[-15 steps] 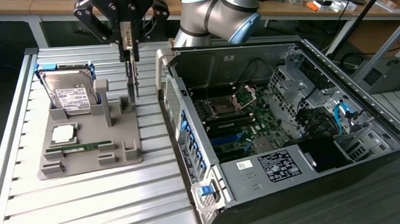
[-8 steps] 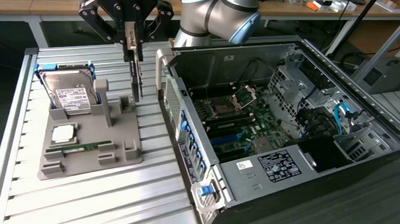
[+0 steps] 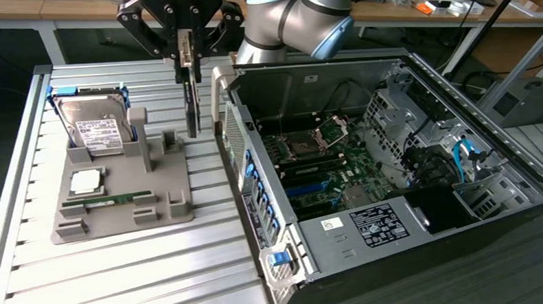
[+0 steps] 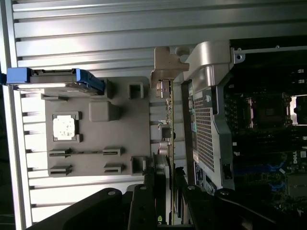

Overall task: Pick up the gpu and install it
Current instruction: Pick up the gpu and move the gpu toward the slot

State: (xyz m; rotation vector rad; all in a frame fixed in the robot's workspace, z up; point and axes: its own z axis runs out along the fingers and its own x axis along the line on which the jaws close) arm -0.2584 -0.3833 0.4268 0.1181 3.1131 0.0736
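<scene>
The gripper (image 3: 188, 59) clamps the gpu (image 3: 193, 111), which hangs edge-on between the grey holder (image 3: 118, 215) and the open case (image 3: 349, 255) at the case's ten o'clock; pickup looks done, installing is not.

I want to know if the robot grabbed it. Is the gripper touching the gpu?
Touching. In the exterior view the gripper pinches the upper edge of the gpu, which hangs upright beneath it.
</scene>
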